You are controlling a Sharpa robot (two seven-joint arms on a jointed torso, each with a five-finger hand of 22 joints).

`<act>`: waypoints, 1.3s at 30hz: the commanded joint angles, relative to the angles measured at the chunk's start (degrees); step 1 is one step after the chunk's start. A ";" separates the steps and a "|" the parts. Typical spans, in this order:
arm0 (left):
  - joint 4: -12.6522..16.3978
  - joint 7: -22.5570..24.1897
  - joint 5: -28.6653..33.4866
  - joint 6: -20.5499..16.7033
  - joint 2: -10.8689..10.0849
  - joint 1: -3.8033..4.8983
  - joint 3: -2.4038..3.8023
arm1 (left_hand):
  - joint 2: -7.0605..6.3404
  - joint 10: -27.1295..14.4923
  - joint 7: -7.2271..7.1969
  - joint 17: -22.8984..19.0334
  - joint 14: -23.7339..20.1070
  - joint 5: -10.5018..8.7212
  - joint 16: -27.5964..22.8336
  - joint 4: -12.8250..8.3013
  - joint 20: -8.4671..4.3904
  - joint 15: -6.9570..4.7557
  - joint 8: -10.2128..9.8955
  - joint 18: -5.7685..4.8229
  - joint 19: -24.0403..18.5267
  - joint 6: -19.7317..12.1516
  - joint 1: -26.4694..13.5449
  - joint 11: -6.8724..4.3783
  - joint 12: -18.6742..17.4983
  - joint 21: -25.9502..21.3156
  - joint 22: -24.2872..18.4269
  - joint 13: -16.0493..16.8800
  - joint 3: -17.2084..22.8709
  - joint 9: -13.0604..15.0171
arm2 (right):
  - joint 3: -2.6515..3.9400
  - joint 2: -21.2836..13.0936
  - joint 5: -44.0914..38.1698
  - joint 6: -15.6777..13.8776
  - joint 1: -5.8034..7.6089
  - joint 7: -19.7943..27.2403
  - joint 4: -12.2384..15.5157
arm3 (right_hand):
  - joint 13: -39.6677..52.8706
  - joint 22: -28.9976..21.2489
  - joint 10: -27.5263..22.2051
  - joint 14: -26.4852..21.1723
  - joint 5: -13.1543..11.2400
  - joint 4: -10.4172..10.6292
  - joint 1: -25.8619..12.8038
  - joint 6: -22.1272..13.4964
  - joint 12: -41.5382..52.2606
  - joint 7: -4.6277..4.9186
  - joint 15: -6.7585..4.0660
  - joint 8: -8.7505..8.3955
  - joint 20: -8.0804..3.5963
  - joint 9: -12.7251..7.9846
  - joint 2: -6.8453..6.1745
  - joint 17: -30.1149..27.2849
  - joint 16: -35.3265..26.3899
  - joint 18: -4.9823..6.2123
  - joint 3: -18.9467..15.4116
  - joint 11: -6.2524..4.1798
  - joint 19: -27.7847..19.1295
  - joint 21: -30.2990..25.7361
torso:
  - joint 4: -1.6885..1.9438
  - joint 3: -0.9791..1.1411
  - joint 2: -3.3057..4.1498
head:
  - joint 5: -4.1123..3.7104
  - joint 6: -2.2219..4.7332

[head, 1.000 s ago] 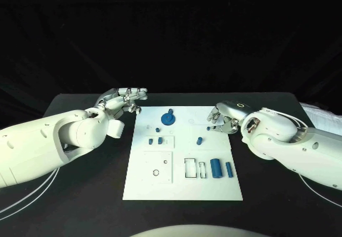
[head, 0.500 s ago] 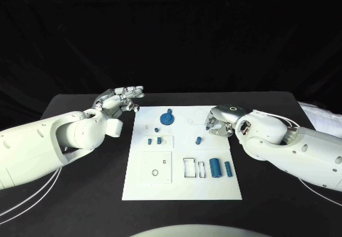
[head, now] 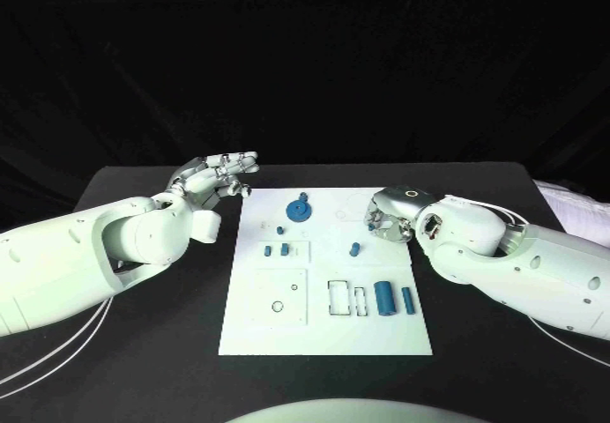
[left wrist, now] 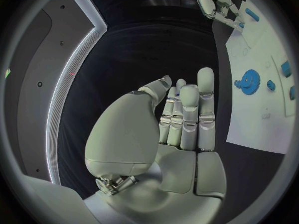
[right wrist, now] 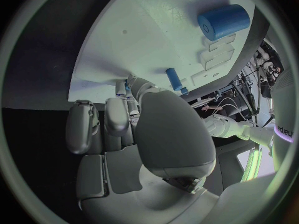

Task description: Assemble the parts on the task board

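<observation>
The right hand (head: 389,220) sits at the board's (head: 382,339) right edge with fingers curled in; whether it pinches a small blue piece I cannot tell. The peg (head: 354,250) stands upright on the board just beside it, toward the board's middle, long axis vertical. The left hand (head: 216,176), off the board's far left corner, is empty, fingers extended.

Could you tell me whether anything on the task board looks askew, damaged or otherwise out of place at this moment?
Nothing stands out. The task board lies flat and square on the table, the blue gear sits near its far edge, and the two blue cylinders lie side by side beside the rectangular slot. Nothing appears broken.
</observation>
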 commanded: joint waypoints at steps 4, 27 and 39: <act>0.09 0.54 0.32 0.00 0.12 0.01 0.03 | 0.05 -0.34 -0.21 -0.05 -0.45 0.28 -0.28 -0.09 0.01 -0.09 0.32 0.42 -0.24 -0.16 0.49 0.07 0.18 -0.25 -0.08 0.08 -0.13 -0.06 | -0.47 0.54 -0.10 2.68 -0.34 0.28 -1.04 | -0.81 0.30 1.00 1.43 -0.48 -0.28 0.06 0.89 -0.21 -0.08 -0.45 0.26 -0.24 0.04 1.06 0.37 -0.01 0.36 1.18 -0.12 0.30 -0.16 | 0.06 -0.03 -0.01 | -0.10 -0.22; 0.13 -0.09 -0.40 0.18 0.07 0.01 0.03 | 0.14 -0.73 -0.11 -0.29 -0.63 0.29 -0.31 -0.38 0.07 -0.03 0.33 0.45 -0.33 -0.31 0.78 0.14 0.53 -0.64 -0.34 0.19 -0.33 -0.07 | -0.44 0.06 -0.90 -4.32 -0.36 -0.84 0.98 | -1.50 2.71 4.52 1.97 -1.24 -2.35 -0.15 3.58 0.14 0.04 -0.62 1.12 -0.34 0.80 2.17 1.86 1.59 -0.18 3.18 -0.16 1.91 1.44 | 0.01 -0.02 -0.12 | -0.17 -0.34; 0.01 -0.34 -0.42 0.34 0.07 0.00 0.02 | 0.20 -1.01 -0.03 -0.52 -0.76 0.29 -0.37 -0.51 0.10 0.02 0.30 0.51 -0.46 -0.47 0.90 0.22 0.68 -1.02 -0.63 0.24 -0.44 -0.09 | 0.72 -1.78 -0.67 -6.42 -0.14 -1.33 4.49 | -1.65 3.13 4.56 2.01 -1.39 -2.49 -0.38 3.59 -0.05 0.12 -0.62 1.04 -0.32 0.83 2.07 2.03 1.78 -0.27 3.35 -0.07 2.17 1.72 | -0.08 0.03 -0.02 | -0.17 -0.17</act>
